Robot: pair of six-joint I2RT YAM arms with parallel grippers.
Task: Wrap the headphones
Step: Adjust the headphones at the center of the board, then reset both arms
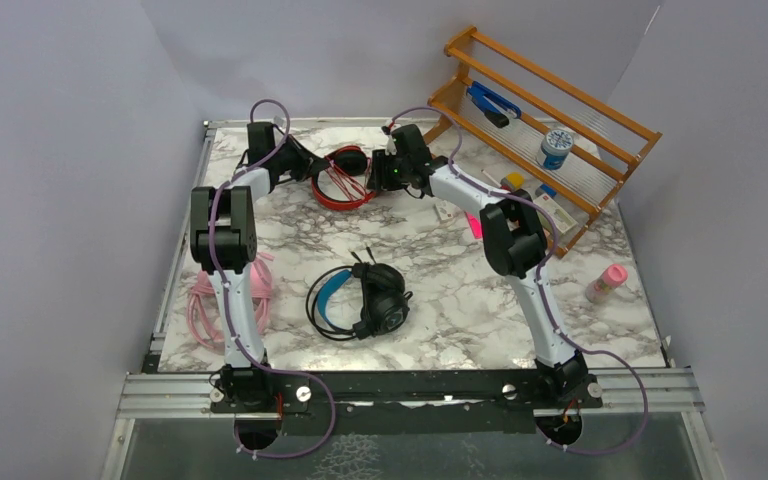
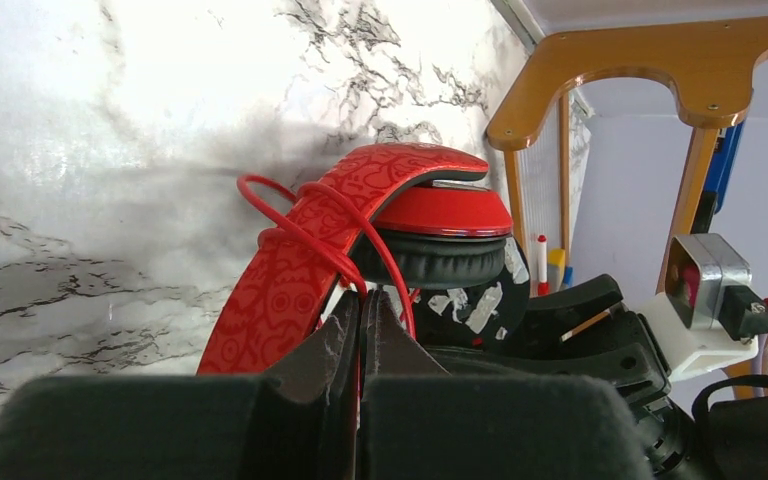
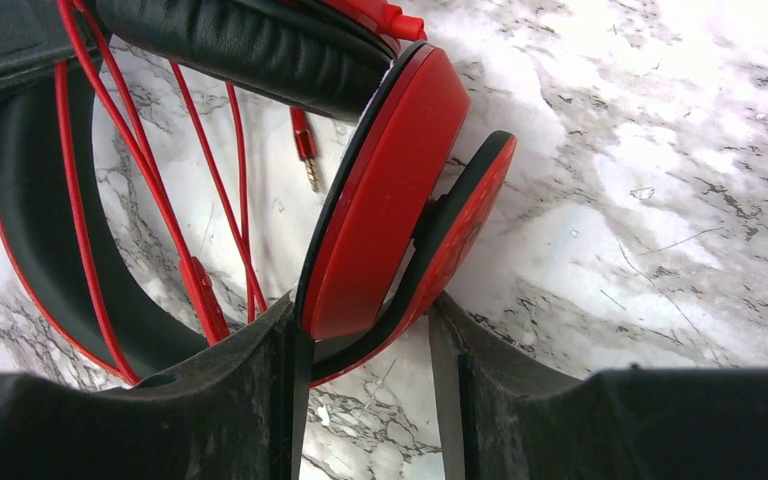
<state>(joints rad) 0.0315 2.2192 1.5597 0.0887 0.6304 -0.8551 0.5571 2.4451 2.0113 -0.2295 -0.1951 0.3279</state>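
The red headphones [image 1: 345, 172] lie at the back of the marble table, their thin red cable [image 2: 290, 215] looped over the patterned headband [image 2: 290, 290]. My left gripper [image 2: 363, 305] [image 1: 316, 166] is shut on that cable beside the band. My right gripper [image 3: 363, 308] [image 1: 375, 176] straddles a red earcup [image 3: 385, 190] and the band's end, with both fingers touching them. The cable's plug [image 3: 305, 150] rests loose on the table. The black headphones with a blue headband [image 1: 360, 300] lie in the middle. Pink headphones [image 1: 200, 298] sit at the left, partly behind my left arm.
A wooden rack [image 1: 550, 110] stands at the back right, holding a blue tool and a small jar. A pink bottle [image 1: 608, 282] stands near the right edge. The table's metal frame runs along the near edge.
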